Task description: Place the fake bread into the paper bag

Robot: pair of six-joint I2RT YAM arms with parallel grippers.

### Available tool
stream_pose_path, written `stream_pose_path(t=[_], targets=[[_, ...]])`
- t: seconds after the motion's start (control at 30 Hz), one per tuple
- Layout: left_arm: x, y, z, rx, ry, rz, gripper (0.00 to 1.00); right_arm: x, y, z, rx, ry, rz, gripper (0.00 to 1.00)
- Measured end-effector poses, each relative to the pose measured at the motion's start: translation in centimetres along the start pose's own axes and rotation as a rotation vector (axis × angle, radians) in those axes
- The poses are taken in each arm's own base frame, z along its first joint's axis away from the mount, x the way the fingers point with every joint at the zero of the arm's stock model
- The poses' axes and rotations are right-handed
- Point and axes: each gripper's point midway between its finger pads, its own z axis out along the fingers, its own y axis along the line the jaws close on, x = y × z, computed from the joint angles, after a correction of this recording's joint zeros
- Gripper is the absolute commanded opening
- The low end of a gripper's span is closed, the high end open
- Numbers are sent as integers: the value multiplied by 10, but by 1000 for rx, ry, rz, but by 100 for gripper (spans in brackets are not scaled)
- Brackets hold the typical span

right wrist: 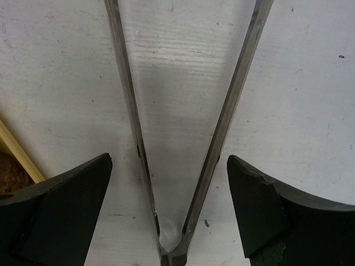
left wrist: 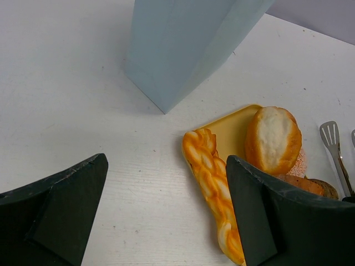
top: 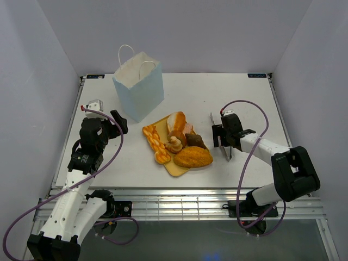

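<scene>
The pale blue paper bag (top: 138, 87) stands upright at the back left, its lower part showing in the left wrist view (left wrist: 183, 44). The fake bread lies on a yellow tray (top: 173, 166): an orange braid (top: 155, 144) (left wrist: 213, 183), a white-orange loaf (top: 175, 124) (left wrist: 273, 138), a dark brown roll (top: 194, 141) and a golden oval loaf (top: 193, 157). My left gripper (top: 117, 124) (left wrist: 166, 166) is open and empty over the table, left of the braid. My right gripper (top: 224, 140) (right wrist: 169, 166) is open, its jaws on either side of the metal tongs (right wrist: 222, 127) without touching them.
The tongs (top: 212, 118) lie on the table right of the tray, their spatula tips seen in the left wrist view (left wrist: 331, 141). White walls enclose the table on three sides. The tray corner (left wrist: 233, 124) lies close to the bag's base.
</scene>
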Motion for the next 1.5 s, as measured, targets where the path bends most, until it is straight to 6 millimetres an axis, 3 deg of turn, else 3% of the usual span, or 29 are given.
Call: stream_pose_path(t=[0.27, 0.37, 0.57, 0.77, 0.97, 1.5], targets=[[-1, 0, -1, 2, -4, -1, 98, -2, 0, 13, 6, 5, 10, 94], [-1, -1, -1, 5, -3, 0, 98, -4, -1, 16, 9, -2, 24, 100], [0, -2, -1, 10, -1, 0, 98, -7, -6, 20, 12, -12, 55, 87], [0, -2, -1, 14, 1, 0, 98, -6, -8, 25, 4, -8, 73, 84], [0, -3, -1, 19, 3, 3, 98, -7, -6, 25, -11, -7, 76, 73], [2, -5, 0, 29, 10, 7, 98, -6, -4, 20, -29, -2, 80, 64]])
